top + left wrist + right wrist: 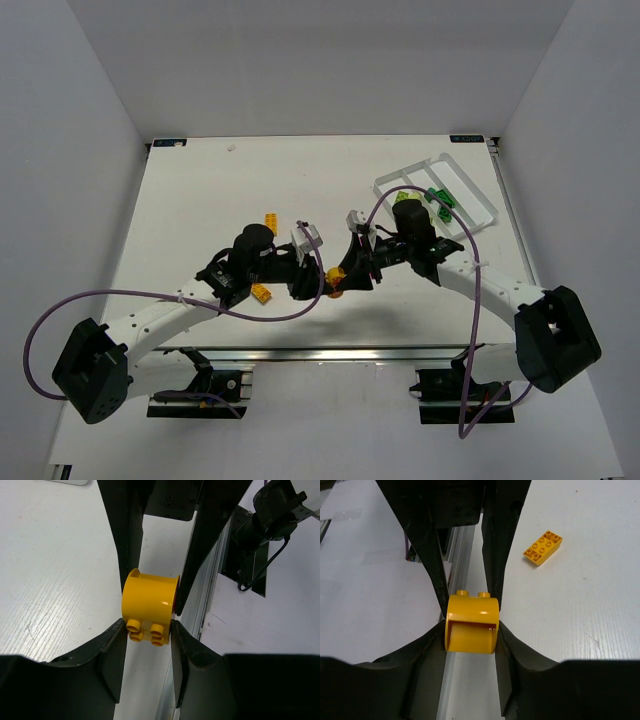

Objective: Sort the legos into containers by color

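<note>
Orange round lego | left gripper clamped on it | right gripper clamped on it

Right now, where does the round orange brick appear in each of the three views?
Top external: round orange brick low centre, where the two arms meet.
Left wrist: mid-frame, held in the left end effector.
Right wrist: mid-frame, held in the right end effector.
Shared landmark: the table-edge rail.
</note>
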`<state>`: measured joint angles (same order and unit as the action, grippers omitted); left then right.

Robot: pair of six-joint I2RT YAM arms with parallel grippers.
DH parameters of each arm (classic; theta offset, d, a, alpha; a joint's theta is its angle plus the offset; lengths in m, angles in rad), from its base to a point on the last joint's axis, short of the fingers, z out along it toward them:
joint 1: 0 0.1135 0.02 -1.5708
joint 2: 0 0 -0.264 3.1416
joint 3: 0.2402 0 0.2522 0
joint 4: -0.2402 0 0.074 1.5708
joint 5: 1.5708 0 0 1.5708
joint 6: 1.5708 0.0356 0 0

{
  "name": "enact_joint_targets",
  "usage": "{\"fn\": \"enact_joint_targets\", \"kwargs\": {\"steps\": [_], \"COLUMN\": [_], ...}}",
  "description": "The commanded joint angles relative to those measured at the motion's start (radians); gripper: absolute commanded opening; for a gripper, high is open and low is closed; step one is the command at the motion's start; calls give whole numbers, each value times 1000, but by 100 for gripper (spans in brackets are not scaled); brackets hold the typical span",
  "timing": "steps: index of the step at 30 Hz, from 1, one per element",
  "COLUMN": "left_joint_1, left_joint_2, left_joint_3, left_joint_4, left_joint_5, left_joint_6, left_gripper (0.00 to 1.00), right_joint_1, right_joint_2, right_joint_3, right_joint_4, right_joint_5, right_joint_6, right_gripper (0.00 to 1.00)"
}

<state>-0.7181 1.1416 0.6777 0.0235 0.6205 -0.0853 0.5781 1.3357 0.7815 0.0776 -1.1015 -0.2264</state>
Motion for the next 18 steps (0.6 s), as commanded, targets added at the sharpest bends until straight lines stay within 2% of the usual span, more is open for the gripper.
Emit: {"fn": "enact_joint_targets", "kwargs": {"steps": [1,4,5,8,9,13,16,18], "left_joint_1": [-4,-4,-4,-4,-4,-4,-4,-4], "left_joint_2": [-8,-8,-8,-8,-8,-23,-51,-69], "left_joint_3": [-4,-6,-6,-7,-4,-6,0,17], "left_joint_4": [23,20,18,16,15,4,-17,-79], "left_joint_5": [10,1,-2,-15,-18,-74,-174,-237], "left_joint_6": [1,1,1,-4,-7,-18,-27,-36], "left_gripper": [13,16,18,33,43,62,72,74], "right_joint_1": [19,20,16,12,11,-7,-52,-81], "right_joint_2": [0,-3,-4,-13,-16,-38,-67,-81], "right_joint_3": [48,50,50,50,50,53,50,45], "right_joint_4": [-2,-12,-16,-19,-21,-53,-76,-76], "right_joint_5": [-44,-41,-40,-38,-40,-15,37,78], "right_joint_6": [-17,-33,-36,-45,-45,-71,-88,-90], "right_gripper": [43,25,16,0,0,0,0,0]}}
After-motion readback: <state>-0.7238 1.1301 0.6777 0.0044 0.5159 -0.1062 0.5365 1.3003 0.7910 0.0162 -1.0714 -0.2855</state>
